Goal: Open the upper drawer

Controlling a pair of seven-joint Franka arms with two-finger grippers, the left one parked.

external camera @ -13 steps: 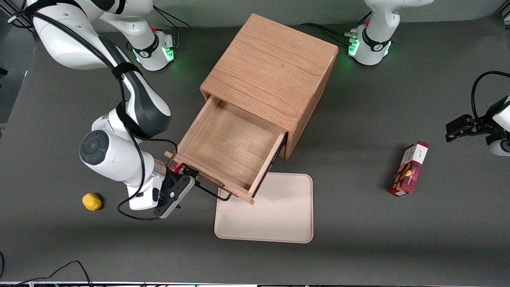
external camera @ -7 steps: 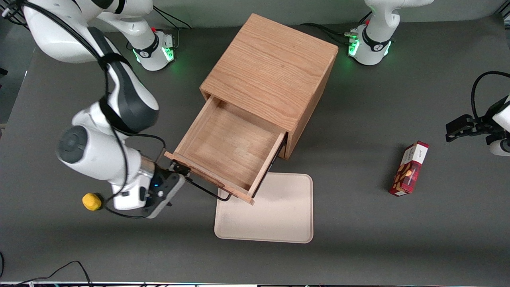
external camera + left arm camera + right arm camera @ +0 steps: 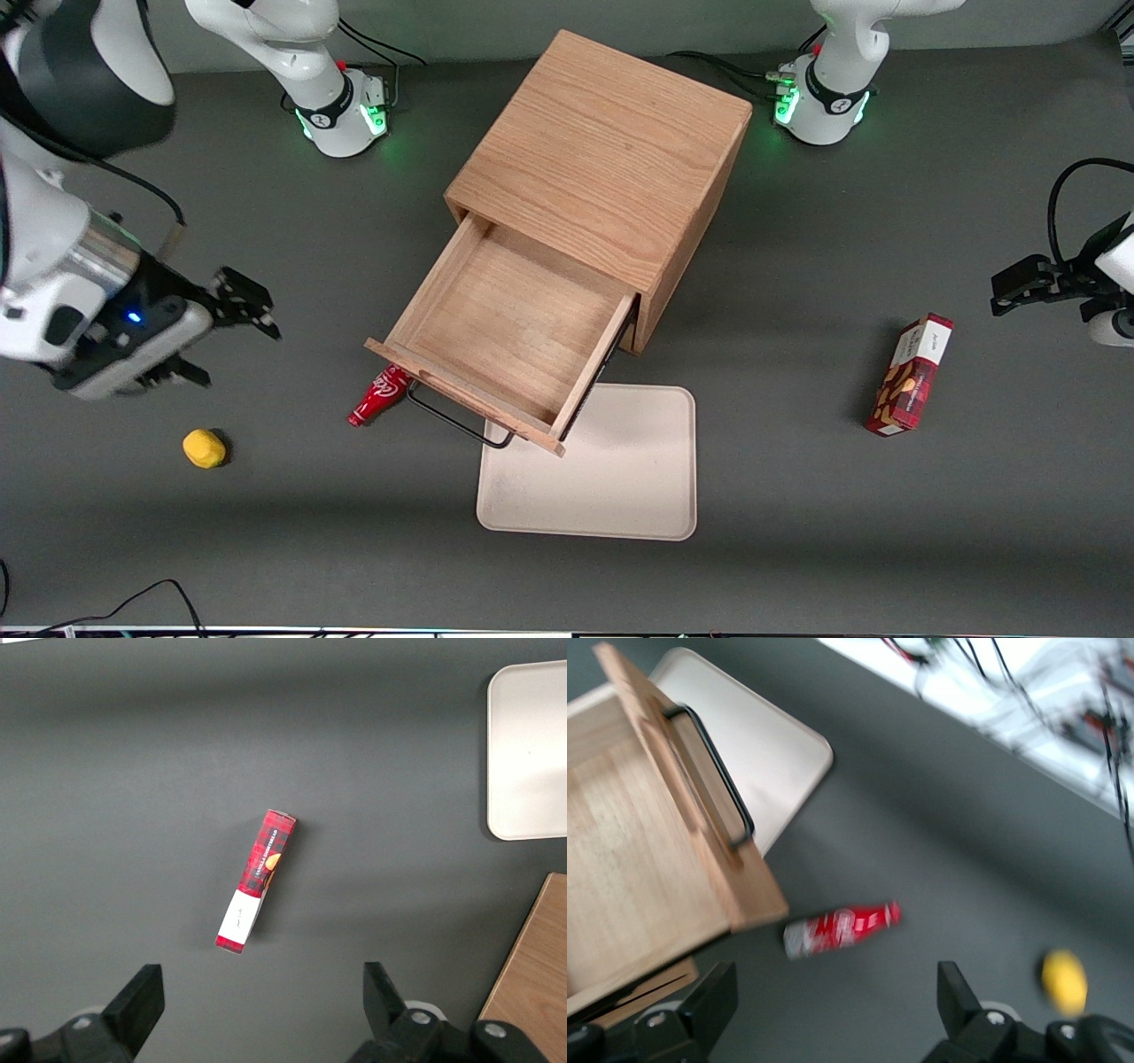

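Note:
The upper drawer [image 3: 509, 323] of the oak cabinet [image 3: 602, 151] stands pulled far out, its light-wood inside bare. Its thin black wire handle [image 3: 452, 424] faces the front camera. The lower drawer is hidden beneath it. My right gripper [image 3: 221, 341] is open and empty, raised above the table well away from the drawer, toward the working arm's end. The right wrist view shows the drawer [image 3: 629, 859], its handle [image 3: 718, 771] and the open gripper [image 3: 833, 1010] over bare table.
A small red bottle [image 3: 379, 396] lies by the drawer's front corner. A yellow object [image 3: 204, 447] lies nearer the front camera than the gripper. A beige tray [image 3: 611, 478] lies in front of the drawer. A red box [image 3: 912, 377] lies toward the parked arm's end.
The gripper has left the drawer handle and moved up and away toward the working arm's end. The red bottle it covered now shows. The drawer has not moved.

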